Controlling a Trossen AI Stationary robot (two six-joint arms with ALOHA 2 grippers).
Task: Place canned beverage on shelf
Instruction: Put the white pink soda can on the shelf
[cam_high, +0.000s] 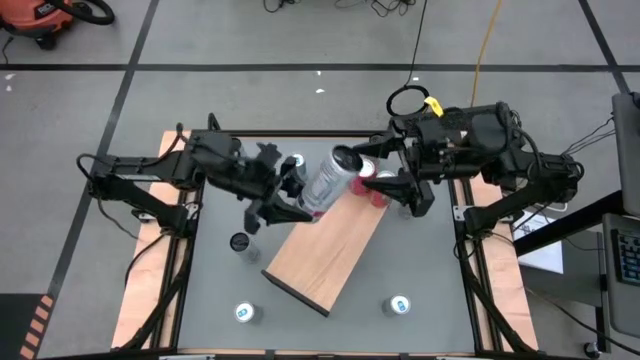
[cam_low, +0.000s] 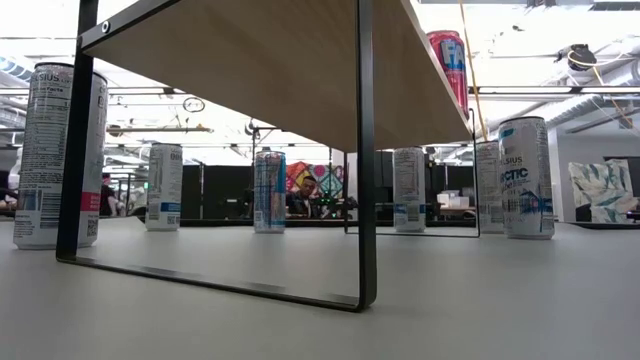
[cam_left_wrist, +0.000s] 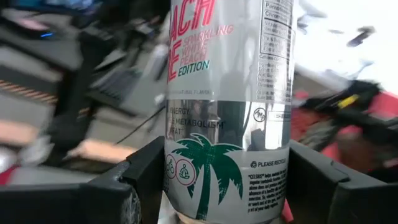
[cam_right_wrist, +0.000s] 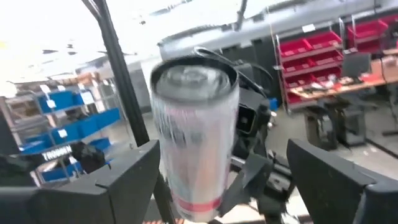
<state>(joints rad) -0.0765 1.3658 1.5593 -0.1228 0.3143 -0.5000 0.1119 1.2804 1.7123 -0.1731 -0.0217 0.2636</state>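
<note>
My left gripper (cam_high: 303, 200) is shut on a silver can (cam_high: 330, 178) with a palm-tree print, held tilted above the far end of the shelf (cam_high: 325, 255), a light-brown board on black legs (cam_low: 366, 200). A red can (cam_high: 377, 190) stands on the shelf's far end and also shows in the low view (cam_low: 447, 60). My right gripper (cam_high: 385, 180) is open next to the red can, facing the silver can's top (cam_right_wrist: 194, 78). Its fingers (cam_right_wrist: 323, 180) stand wide on either side of the can. My left gripper pinches the silver can's lower body (cam_left_wrist: 186, 180) between its two fingers (cam_left_wrist: 134, 183), which lie across the can. The fingers come roughly level from the table's left. The can is lifted clear of the shelf, tilted, with its top toward the far right.
Several other cans stand on the grey table around the shelf: one by the left arm (cam_high: 297, 160), one with a dark top (cam_high: 240, 243), and two near the front (cam_high: 245, 313) (cam_high: 398, 305). In the low view they ring the shelf legs (cam_low: 60, 150) (cam_low: 525, 178).
</note>
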